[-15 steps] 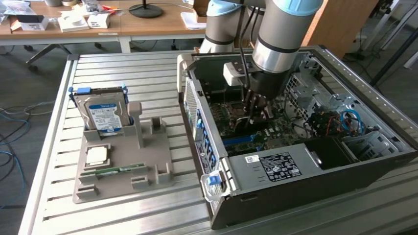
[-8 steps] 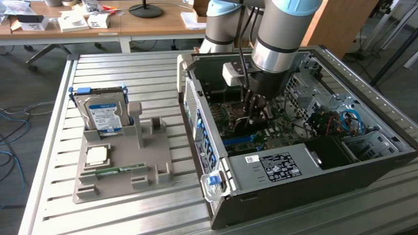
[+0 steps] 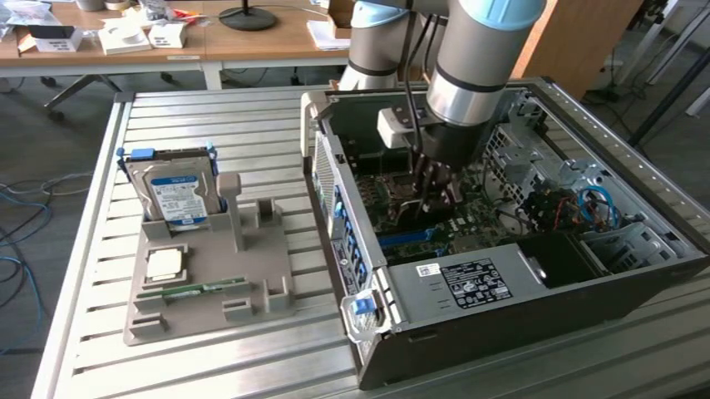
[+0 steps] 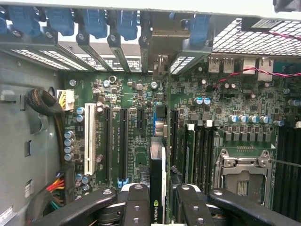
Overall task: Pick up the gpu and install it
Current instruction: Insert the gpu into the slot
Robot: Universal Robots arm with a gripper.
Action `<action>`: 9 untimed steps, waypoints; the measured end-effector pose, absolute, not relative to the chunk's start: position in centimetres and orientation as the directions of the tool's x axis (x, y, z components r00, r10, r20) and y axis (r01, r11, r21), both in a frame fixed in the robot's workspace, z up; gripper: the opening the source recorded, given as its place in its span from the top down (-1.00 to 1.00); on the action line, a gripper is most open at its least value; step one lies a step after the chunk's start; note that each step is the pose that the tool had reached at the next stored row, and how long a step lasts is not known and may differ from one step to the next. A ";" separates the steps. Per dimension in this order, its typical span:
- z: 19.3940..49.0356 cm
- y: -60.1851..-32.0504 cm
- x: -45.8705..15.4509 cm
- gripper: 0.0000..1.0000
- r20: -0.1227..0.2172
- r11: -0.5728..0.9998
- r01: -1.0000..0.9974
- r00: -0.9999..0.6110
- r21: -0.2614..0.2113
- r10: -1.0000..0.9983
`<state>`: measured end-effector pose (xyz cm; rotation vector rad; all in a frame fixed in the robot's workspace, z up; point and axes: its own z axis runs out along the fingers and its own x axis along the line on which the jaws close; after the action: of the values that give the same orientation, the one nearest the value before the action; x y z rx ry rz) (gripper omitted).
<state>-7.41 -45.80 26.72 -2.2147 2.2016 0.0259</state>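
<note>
slatted table (image 3: 211, 116), desks (image 3: 255, 43) behind, fingers (image 4: 136, 205) gripping gpu (image 4: 157, 188)

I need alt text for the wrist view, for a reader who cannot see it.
The tool holds the gpu edge-on over the green motherboard inside the open computer case, close to its long black expansion slots.

You find a green Nvidia eye logo on the thin dark circuit card (image 4: 157, 181), black-and-white rectangular sticker (image 3: 475, 283) too small to read.
</note>
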 end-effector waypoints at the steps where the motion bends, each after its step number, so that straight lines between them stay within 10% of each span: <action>1: 26.7 -45.8 -7.4 0.47 -0.025 -0.006 -1.000 0.006 -0.002 -1.000; 9: 26.3 -45.8 -7.4 0.47 -0.025 -0.006 -1.000 0.006 -0.002 -1.000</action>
<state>-7.41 -45.81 26.34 -2.2149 2.2017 0.0256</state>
